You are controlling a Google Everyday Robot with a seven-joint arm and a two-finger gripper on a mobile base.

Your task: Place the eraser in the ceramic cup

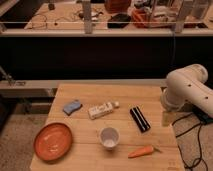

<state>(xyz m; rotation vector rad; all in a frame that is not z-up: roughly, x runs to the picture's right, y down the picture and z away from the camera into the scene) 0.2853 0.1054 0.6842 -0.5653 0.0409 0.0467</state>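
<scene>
The eraser [140, 119] is a black ridged block lying flat on the wooden table [115, 92], right of centre, its length running front to back. The ceramic cup [109, 138] is small, round and white. It stands upright with its mouth up, just left of and in front of the eraser, apart from it. The white arm [186, 91] shows, bent beside the table's right edge, above and right of the eraser. My gripper is in view at the arm's lower end.
An orange plate [53, 141] lies at the front left. A small blue pad [72, 106] and a white tube [103, 110] lie left of the eraser. An orange carrot [140, 151] lies at the front right. A rail and cluttered benches stand behind; cables trail at the right.
</scene>
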